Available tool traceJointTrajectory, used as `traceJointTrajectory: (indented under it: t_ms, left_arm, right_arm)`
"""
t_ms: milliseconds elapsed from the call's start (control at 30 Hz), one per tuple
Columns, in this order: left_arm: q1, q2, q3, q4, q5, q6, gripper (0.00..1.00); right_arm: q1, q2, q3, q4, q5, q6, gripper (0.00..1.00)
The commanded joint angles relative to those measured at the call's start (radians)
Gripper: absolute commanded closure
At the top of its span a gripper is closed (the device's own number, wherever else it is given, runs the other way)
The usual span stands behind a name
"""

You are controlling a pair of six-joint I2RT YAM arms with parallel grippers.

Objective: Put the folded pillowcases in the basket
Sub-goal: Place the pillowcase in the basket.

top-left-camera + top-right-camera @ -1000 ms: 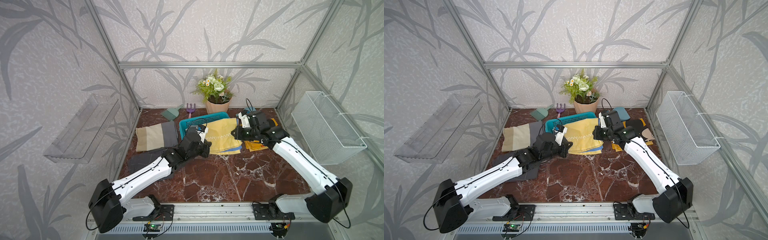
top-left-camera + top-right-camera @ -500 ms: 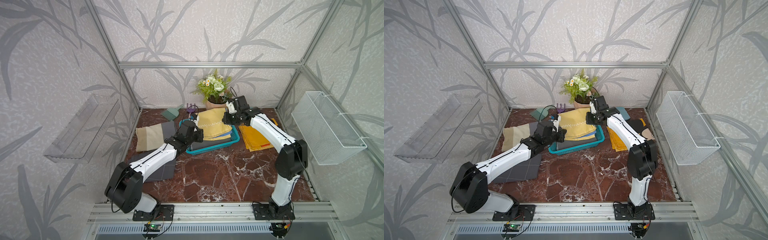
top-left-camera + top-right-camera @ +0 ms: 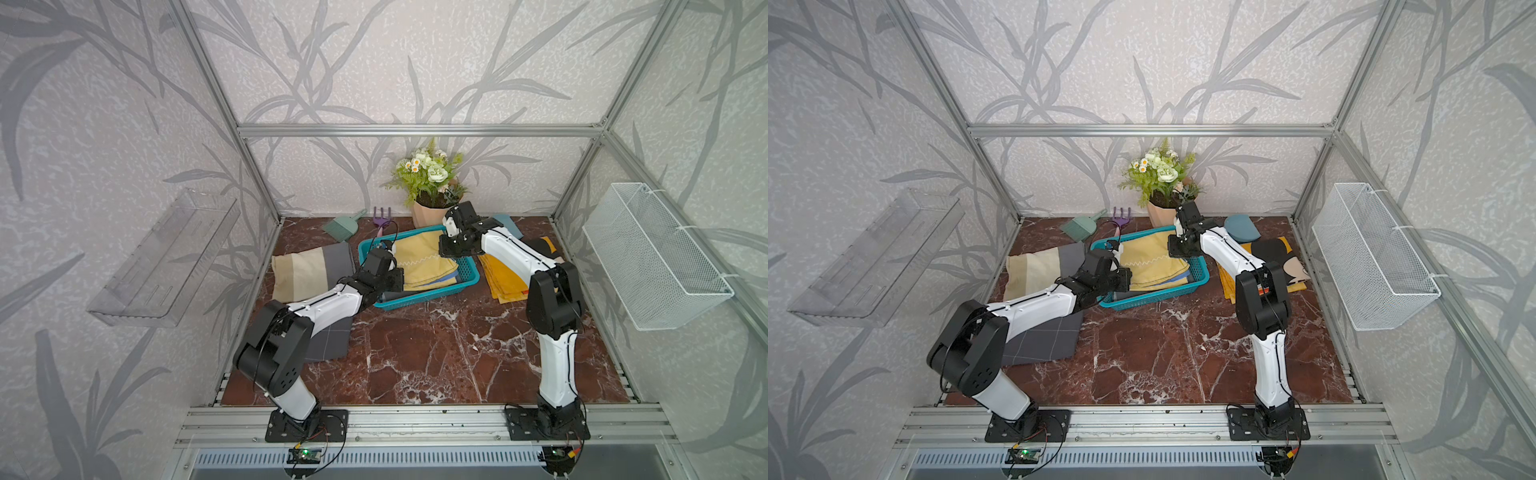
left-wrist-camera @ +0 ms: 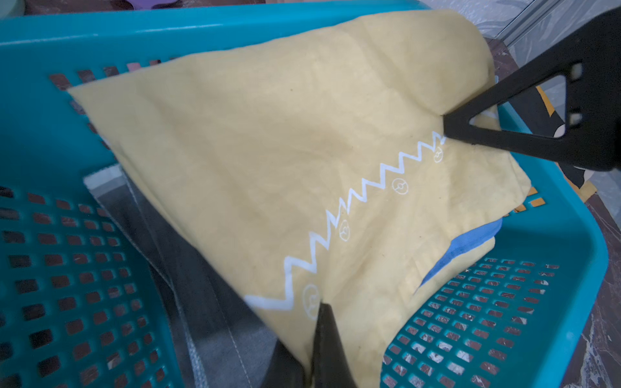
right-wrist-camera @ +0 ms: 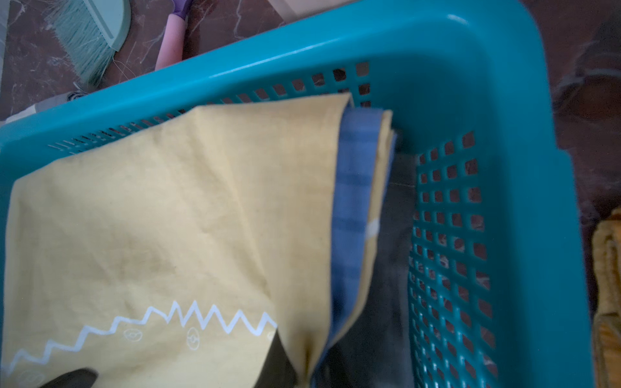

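The folded pillowcase (image 3: pixel 424 259) (image 3: pixel 1154 259) is pale yellow with a white zigzag line and a blue inner layer. It lies stretched across the inside of the teal perforated basket (image 3: pixel 424 297) (image 3: pixel 1154 297), on top of a grey cloth (image 4: pixel 208 302). My left gripper (image 3: pixel 397 266) (image 4: pixel 324 322) is shut on the pillowcase's left edge. At the opposite edge my right gripper (image 3: pixel 446 249) (image 5: pixel 292 362) is shut on the fabric, and its black tip (image 4: pixel 447 129) shows in the left wrist view. In the wrist views the pillowcase (image 4: pixel 302 151) (image 5: pixel 168 218) hangs slightly above the basket floor (image 4: pixel 470 319).
A beige and grey striped cloth (image 3: pixel 307 270) and a grey checked cloth (image 3: pixel 328 340) lie left of the basket. An orange-yellow cloth pile (image 3: pixel 507 274) lies to its right. Flowerpot (image 3: pixel 430 212), hand brush (image 3: pixel 343 226) and purple rake (image 3: pixel 382 216) stand behind. White wire basket (image 3: pixel 652 253) hangs on the right wall.
Both arms carried the pillowcase from in front of the basket back over it, and it now sits lower, inside the basket walls. Both grips held throughout.
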Motion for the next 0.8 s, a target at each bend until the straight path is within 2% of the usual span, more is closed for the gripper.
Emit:
traceJointTrajectory:
  t_ms: [0,67,100,133,167,200,233,267,333,500,667,767]
  left_arm:
    - [0.004,0.013,-0.031,0.048,0.001,-0.019,1.0]
    - [0.005,0.019,-0.041,0.057,0.0,-0.025,0.99]
    - [0.004,0.021,-0.043,0.056,-0.002,-0.025,0.9]
    - [0.004,0.022,-0.046,0.059,-0.003,-0.025,0.76]
    - [0.004,0.018,-0.05,0.064,-0.007,-0.025,0.59]
    - [0.004,0.012,-0.055,0.069,-0.012,-0.025,0.52]
    - [0.004,0.002,-0.06,0.074,-0.022,-0.027,0.44]
    - [0.004,-0.01,-0.064,0.077,-0.035,-0.028,0.35]
    - [0.004,-0.035,-0.066,0.075,-0.062,-0.027,0.24]
    - [0.004,-0.11,-0.039,0.039,-0.123,-0.016,0.11]
    - [0.003,-0.181,-0.007,0.01,-0.132,-0.005,0.09]
    - [0.002,-0.225,-0.007,0.009,-0.124,-0.021,0.09]
  right_arm:
    - [-0.01,0.017,0.045,0.001,0.043,-0.018,1.0]
    - [-0.009,0.022,0.046,-0.008,0.05,-0.021,0.98]
    - [-0.009,0.022,0.045,-0.008,0.052,-0.023,0.92]
    - [-0.01,0.02,0.046,-0.009,0.054,-0.023,0.81]
    - [-0.01,0.016,0.046,-0.008,0.055,-0.024,0.63]
    - [-0.009,0.012,0.046,-0.009,0.052,-0.027,0.43]
    - [-0.008,0.004,0.046,-0.007,0.05,-0.031,0.3]
    - [-0.009,-0.006,0.045,-0.007,0.059,-0.032,0.25]
    - [-0.005,-0.035,0.035,0.003,0.079,-0.035,0.2]
    - [0.0,-0.165,-0.034,0.065,0.111,-0.035,0.15]
    - [0.0,-0.356,-0.204,0.138,0.207,-0.027,0.09]
    - [-0.01,-0.447,-0.292,0.1,0.299,-0.04,0.03]
